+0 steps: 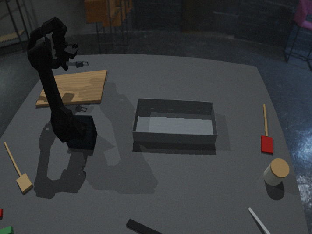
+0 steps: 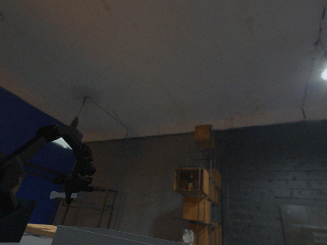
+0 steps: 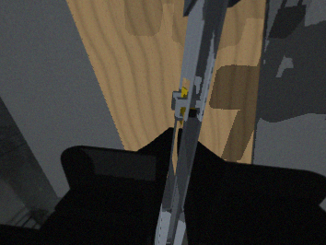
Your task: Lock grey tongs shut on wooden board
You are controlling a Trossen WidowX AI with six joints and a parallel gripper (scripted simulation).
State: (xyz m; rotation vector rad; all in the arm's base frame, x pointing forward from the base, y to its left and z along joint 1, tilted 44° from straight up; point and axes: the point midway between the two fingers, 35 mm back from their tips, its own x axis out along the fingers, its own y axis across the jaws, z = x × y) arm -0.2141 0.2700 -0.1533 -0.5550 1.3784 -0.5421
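Note:
The grey tongs are held in the air above the wooden board. They lie about level in the exterior view, with the flared light end to the left. In the wrist view their two arms lie close together, with a small yellow part and a grey bracket just beyond my fingertips. My gripper is shut on the tongs. Whether the lock inside the hinge is engaged does not show. The roasting tin stands right of the arm's base, with nothing across it.
A tan-headed spatula lies at the left, and a red-headed one at the right. A jar with a tan lid stands near the right edge. A black bar and a pale strip lie at the front.

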